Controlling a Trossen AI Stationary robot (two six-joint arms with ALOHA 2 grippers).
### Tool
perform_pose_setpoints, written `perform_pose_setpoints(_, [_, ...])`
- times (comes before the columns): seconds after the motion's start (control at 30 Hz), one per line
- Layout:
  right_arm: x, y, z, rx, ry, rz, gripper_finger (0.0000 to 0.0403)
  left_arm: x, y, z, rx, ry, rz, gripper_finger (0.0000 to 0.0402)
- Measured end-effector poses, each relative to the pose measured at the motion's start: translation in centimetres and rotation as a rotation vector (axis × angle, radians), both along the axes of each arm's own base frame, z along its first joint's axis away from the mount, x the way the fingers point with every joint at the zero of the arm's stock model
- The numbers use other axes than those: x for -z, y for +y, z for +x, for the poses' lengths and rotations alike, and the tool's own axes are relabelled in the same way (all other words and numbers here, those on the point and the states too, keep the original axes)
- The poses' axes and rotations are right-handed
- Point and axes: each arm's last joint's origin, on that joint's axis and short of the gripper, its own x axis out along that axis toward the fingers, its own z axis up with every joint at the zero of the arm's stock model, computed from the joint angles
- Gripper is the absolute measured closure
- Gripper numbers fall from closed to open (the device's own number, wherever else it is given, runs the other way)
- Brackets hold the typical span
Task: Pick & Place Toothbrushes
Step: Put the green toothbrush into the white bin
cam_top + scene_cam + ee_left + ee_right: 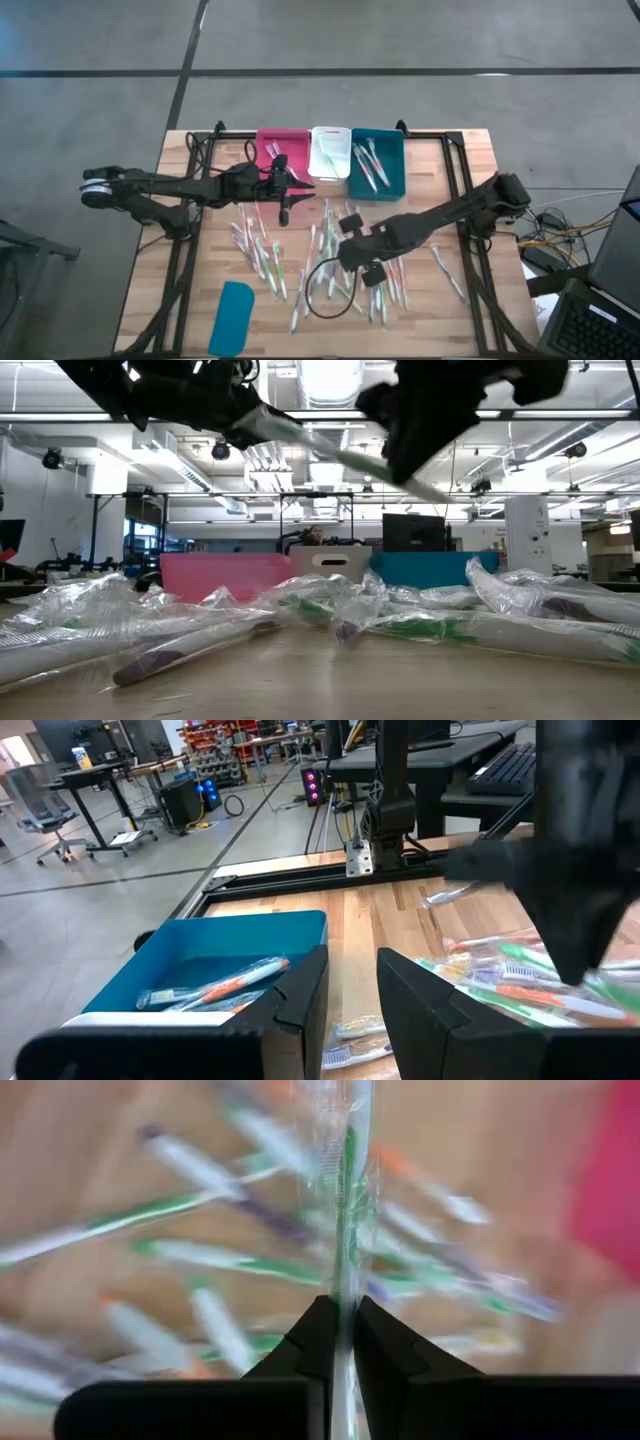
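Left gripper [285, 190] hovers left of centre in the high view, by the pink bin [281, 152], its fingers [290, 1010] parted with nothing between them. Toothbrushes [268, 255] lie scattered across the middle of the wooden table [470, 180], with a few more in the white bin [329, 152] and the teal bin [378, 162] at upper centre. Right gripper [343, 1330], right of centre above the pile, is clenched on a green-accented toothbrush [347, 1200]. A teal lid [233, 317] lies at lower left.
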Motion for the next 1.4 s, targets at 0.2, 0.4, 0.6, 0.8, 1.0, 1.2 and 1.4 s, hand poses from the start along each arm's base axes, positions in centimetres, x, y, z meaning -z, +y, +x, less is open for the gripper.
perform_pose_setpoints(0.2, [-3.9, -1.3, -1.2, 0.102, -0.194, -0.147, 0.0381, 0.0, 0.0, 0.0, 0.0, 0.0, 0.0, 0.0307])
perform_pose_setpoints(0.4, [-7.5, -3.5, -1.9, 0.22, -0.389, -0.167, 0.0381, 0.0, 0.0, 0.0, -0.001, 0.0, 0.0, 0.0307])
perform_pose_setpoints(0.6, [-10.3, -6.6, -2.1, 0.338, -0.55, -0.132, 0.0381, 0.0, 0.0, 0.0, 0.0, 0.0, 0.0, 0.0307])
perform_pose_setpoints(0.8, [-11.2, -10.4, -1.6, 0.456, -0.637, -0.121, 0.038, 0.0, 0.0, 0.0, 0.0, 0.0, 0.0, 0.0307])
perform_pose_setpoints(1.0, [-11.4, -14.5, -1.5, 0.582, -0.685, 0.017, 0.038, 0.0, 0.0, 0.0, 0.0, 0.0, 0.0, 0.0307])
perform_pose_setpoints(1.2, [-11.4, -18.0, -1.7, 0.683, -0.731, 0.142, 0.038, 0.0, 0.0, 0.0, 0.0, 0.0, 0.0, 0.0307])
perform_pose_setpoints(1.4, [-10.7, -21.2, -1.3, 0.753, -0.759, 0.233, 0.038, 0.0, 0.0, 0.0, 0.0, 0.0, 0.0, 0.0307])
